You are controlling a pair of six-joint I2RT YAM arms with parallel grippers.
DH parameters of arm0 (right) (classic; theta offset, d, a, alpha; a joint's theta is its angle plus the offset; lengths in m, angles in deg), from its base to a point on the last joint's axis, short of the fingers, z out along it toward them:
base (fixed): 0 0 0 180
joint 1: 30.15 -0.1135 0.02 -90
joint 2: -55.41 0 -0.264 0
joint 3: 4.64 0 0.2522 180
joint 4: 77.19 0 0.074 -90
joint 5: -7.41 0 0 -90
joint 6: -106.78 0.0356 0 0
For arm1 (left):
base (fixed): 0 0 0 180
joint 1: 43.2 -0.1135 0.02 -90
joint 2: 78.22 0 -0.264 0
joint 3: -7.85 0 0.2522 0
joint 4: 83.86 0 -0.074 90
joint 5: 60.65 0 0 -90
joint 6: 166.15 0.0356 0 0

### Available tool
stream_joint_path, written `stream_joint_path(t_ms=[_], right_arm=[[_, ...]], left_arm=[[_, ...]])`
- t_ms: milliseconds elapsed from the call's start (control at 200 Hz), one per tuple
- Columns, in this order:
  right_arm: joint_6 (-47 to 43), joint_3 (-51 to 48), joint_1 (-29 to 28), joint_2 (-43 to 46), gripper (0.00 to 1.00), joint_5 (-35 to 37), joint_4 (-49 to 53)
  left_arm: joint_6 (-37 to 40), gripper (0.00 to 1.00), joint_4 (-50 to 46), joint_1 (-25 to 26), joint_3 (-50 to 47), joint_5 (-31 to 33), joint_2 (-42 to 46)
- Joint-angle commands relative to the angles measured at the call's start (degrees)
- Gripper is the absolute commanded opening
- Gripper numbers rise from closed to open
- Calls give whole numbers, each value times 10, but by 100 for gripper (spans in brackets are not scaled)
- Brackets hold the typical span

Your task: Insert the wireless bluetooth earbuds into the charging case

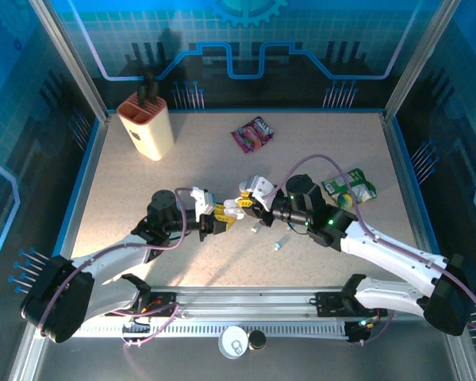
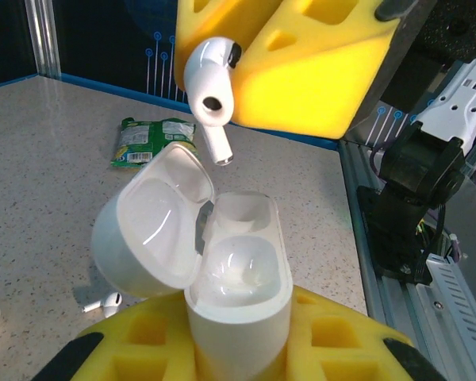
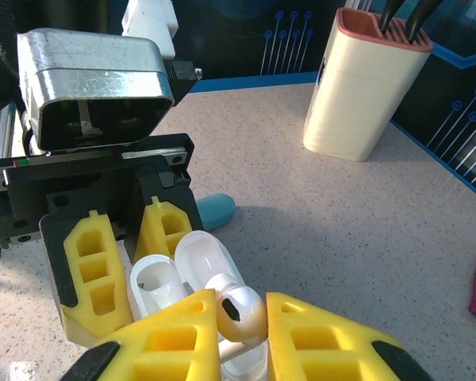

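Observation:
My left gripper is shut on the white charging case, which stands upright between its yellow pads with the lid swung open to the left. Both wells of the case look empty. My right gripper is shut on one white earbud. That earbud hangs stem-down just above and behind the open case. In the top view the two grippers, left and right, meet at the table's middle. Another earbud lies on the table left of the case.
Two loose earbuds lie near the right arm. A pale blue case lies beyond the left gripper. A knife block stands at the back left, with a red packet at the back centre and a green packet on the right.

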Motion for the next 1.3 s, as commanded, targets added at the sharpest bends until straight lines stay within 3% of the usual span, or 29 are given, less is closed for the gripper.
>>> stream_joint_path(t_ms=[0, 620, 700, 840, 1111, 1296], right_arm=[[-5, -8, -7, 0, 16, 6, -25], [-3, -29, 3, 16, 17, -11, -12], [-3, -25, 4, 16, 22, -13, -7], [16, -27, 13, 27, 39, -20, -21], [116, -85, 94, 70, 48, -90, -108], [272, -113, 178, 47, 50, -39, -114]], left_arm=[[-12, 14, 22, -4, 18, -9, 9], [-25, 12, 51, -6, 34, 3, -14], [-24, 12, 51, -6, 34, 4, -13], [-19, 12, 50, -7, 33, 6, -16], [-9, 12, 66, -16, 19, 21, -24], [-7, 12, 90, -23, 3, 25, -19]])
